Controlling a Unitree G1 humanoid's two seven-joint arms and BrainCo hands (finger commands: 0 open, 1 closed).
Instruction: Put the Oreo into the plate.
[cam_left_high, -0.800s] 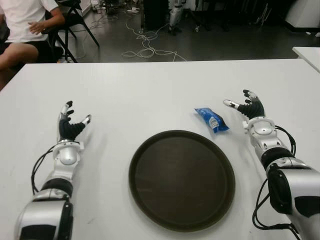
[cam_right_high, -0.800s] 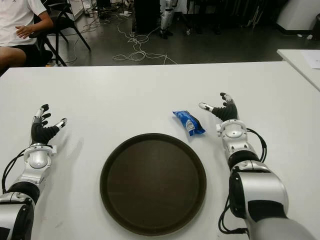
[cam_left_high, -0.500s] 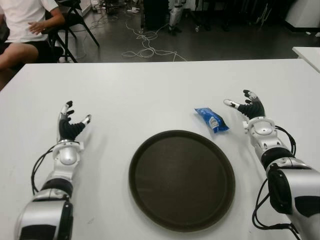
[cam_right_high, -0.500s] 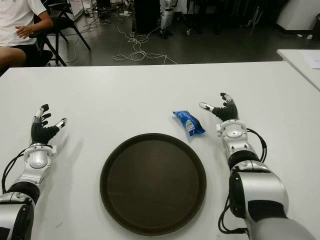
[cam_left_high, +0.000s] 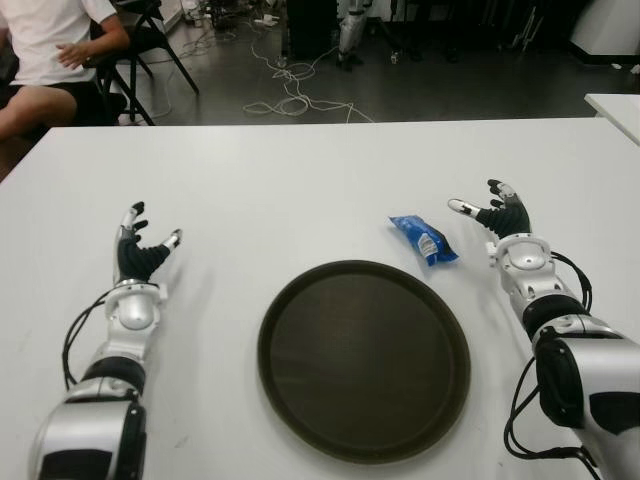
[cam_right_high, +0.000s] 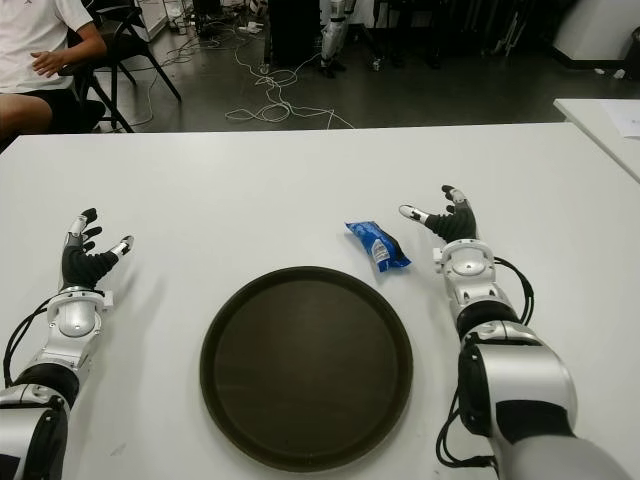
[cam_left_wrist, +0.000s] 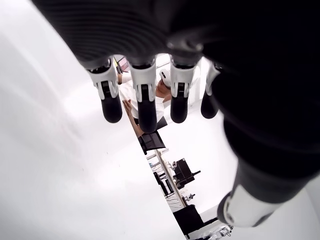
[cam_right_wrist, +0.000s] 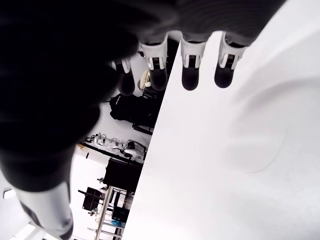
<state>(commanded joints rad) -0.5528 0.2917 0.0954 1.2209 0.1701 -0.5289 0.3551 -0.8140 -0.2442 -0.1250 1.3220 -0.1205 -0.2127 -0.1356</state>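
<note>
A blue Oreo packet (cam_left_high: 424, 239) lies on the white table (cam_left_high: 300, 180), just past the far right rim of a round dark brown plate (cam_left_high: 364, 358). The plate holds nothing. My right hand (cam_left_high: 494, 211) is a short way to the right of the packet, apart from it, fingers spread and holding nothing. My left hand (cam_left_high: 142, 247) shows at the left of the table, well left of the plate, fingers also spread and holding nothing. Each wrist view shows its own fingers (cam_right_wrist: 190, 70), bare table and the room beyond.
A seated person (cam_left_high: 50, 50) in a white shirt is beyond the table's far left corner, beside black chairs. Cables (cam_left_high: 290, 95) lie on the floor behind the table. Another white table's corner (cam_left_high: 615, 105) shows at the far right.
</note>
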